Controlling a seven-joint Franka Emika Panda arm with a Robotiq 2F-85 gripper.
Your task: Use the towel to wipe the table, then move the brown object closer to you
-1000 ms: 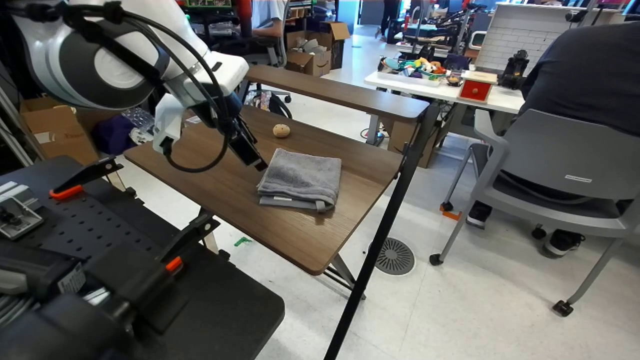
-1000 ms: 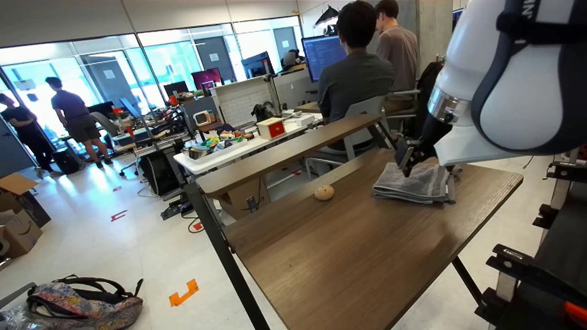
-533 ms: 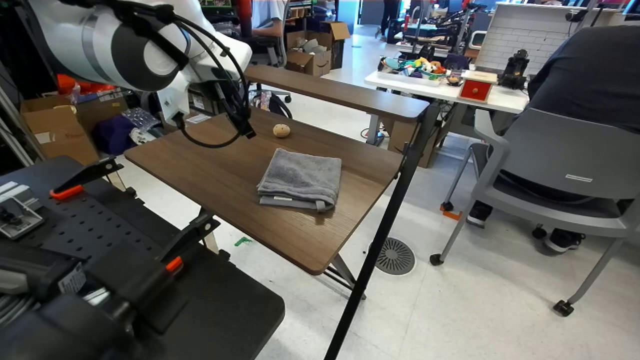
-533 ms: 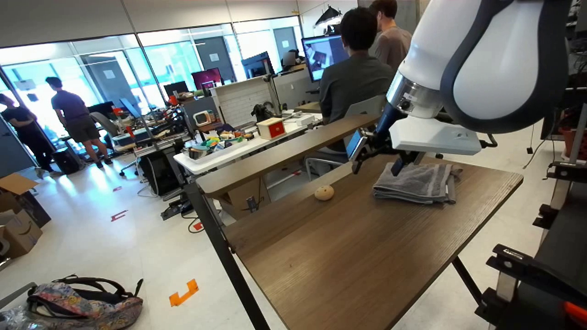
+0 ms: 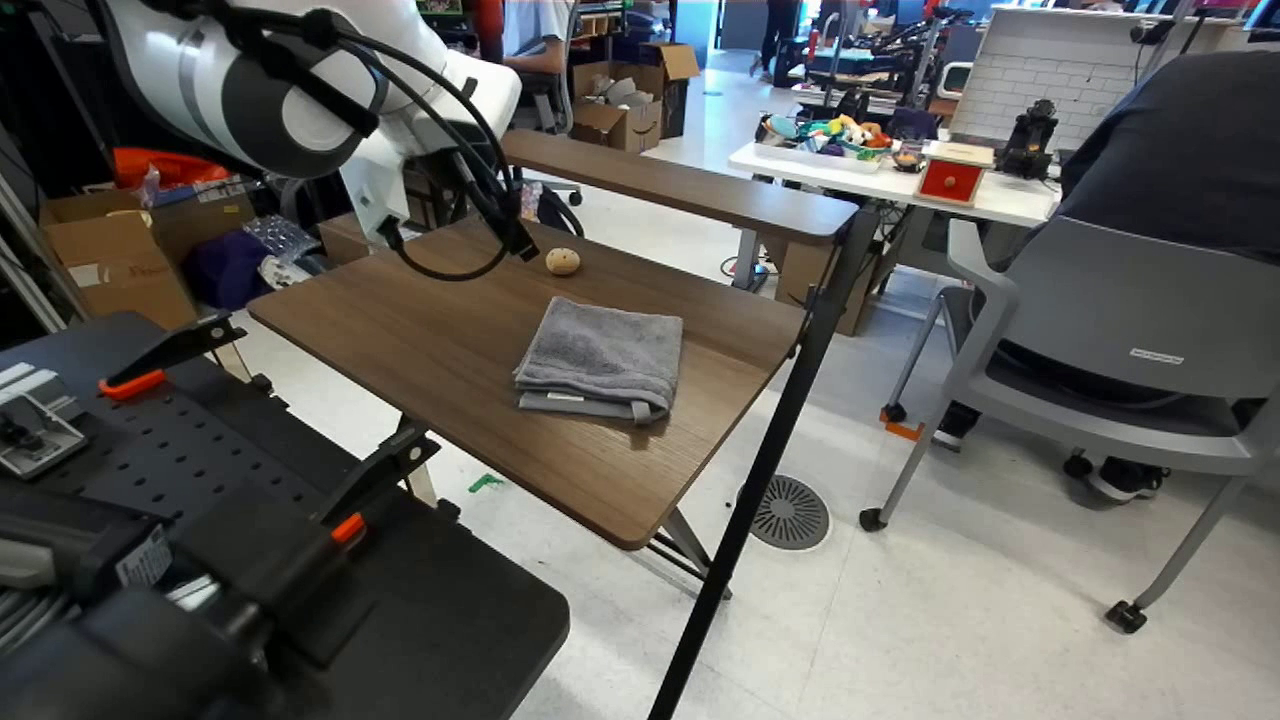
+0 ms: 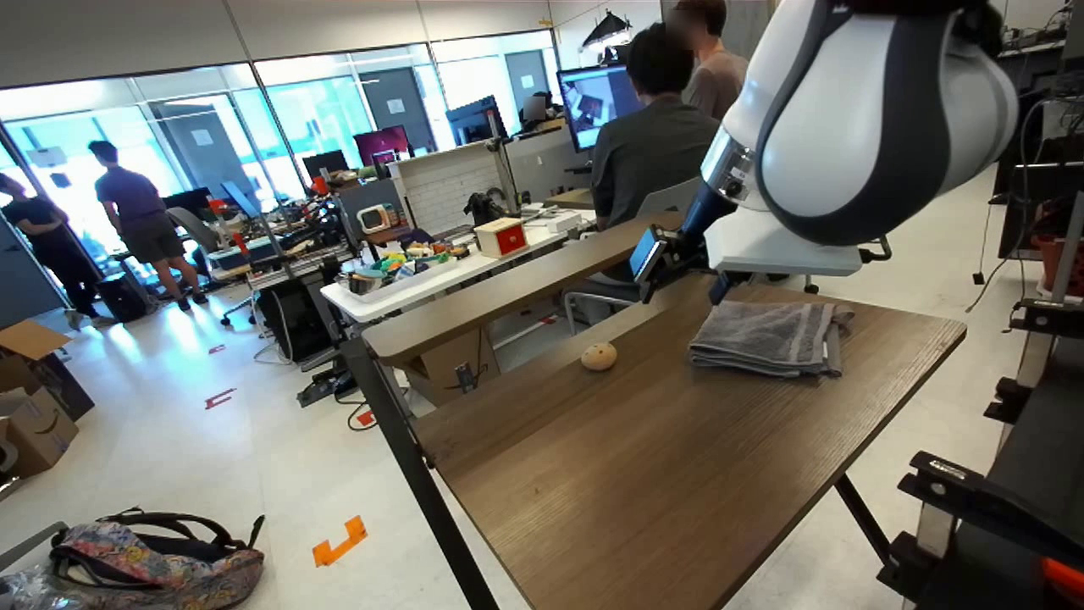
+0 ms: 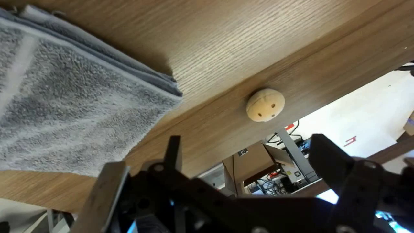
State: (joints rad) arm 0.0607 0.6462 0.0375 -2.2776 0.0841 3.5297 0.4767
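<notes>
In both exterior views my pincer point(image 6: 683, 292) is hanging over the bench point(image 6: 635, 474). In the wrist view it is gaping wide, empty; the brown object point(image 7: 265, 105) is lying ahead of the gap, the towel point(image 7: 81, 106) off to one side, so forward is looking likeliest.

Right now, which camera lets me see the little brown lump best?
The wrist view: the lump looks biggest there, with its dark spots and a thin line plain to see. Both exterior views show it whole on the table too, but small, its spots harder to make out.
</notes>
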